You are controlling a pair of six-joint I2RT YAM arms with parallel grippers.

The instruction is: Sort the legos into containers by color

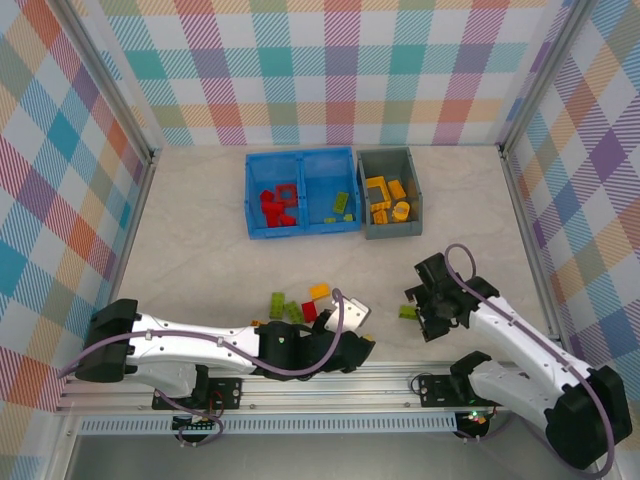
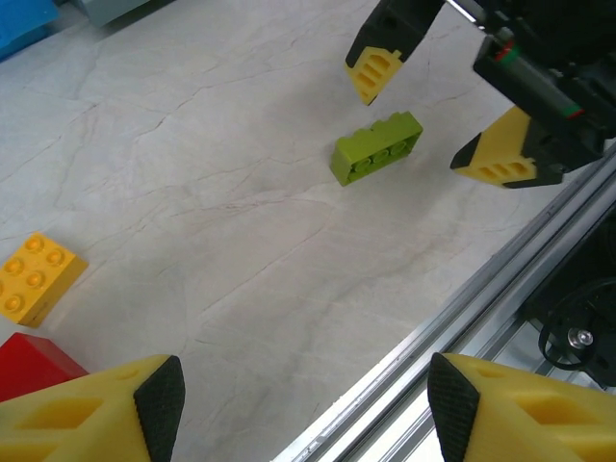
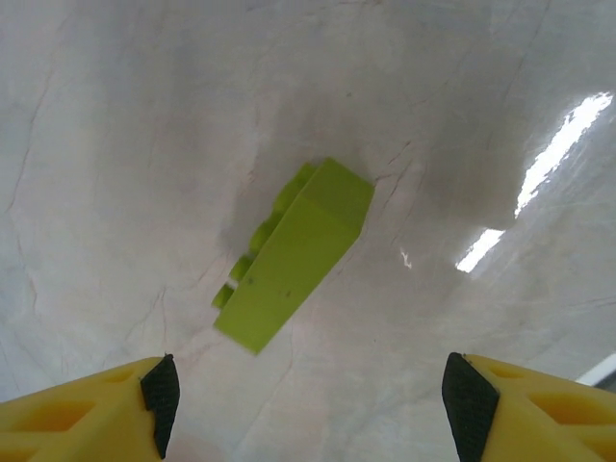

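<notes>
Left pincer (image 2: 303, 395) — released, jaws wide, nothing in them, raised by the near metal rail (image 2: 452, 318). Just beside it is the loose pile of small studded plastic bricks (image 1: 293, 312), with an orange-yellow brick (image 2: 31, 276) and a red brick (image 2: 29, 361) nearest.

Moving right, one lime green studded plastic brick (image 3: 294, 255) lies alone on the pale counter (image 1: 200, 240), apparently tipped on its side with the studs facing sideways. Your right pincer (image 3: 314, 397) hovers over it, also released, fingers apart and not touching it. The right arm is clearly the nearer one.

The brick's long axis runs diagonal to the line between the fingers, so you'd likely want a wrist turn before closing across its narrow width.

Room: the rail is close on the near side. The far side is open counter all the way to the wide blue plastic two-compartment bin (image 1: 302, 153), whose right half already holds green — and the dark grey plastic bin (image 1: 388, 153) right of it holds orange-yellow.
</notes>
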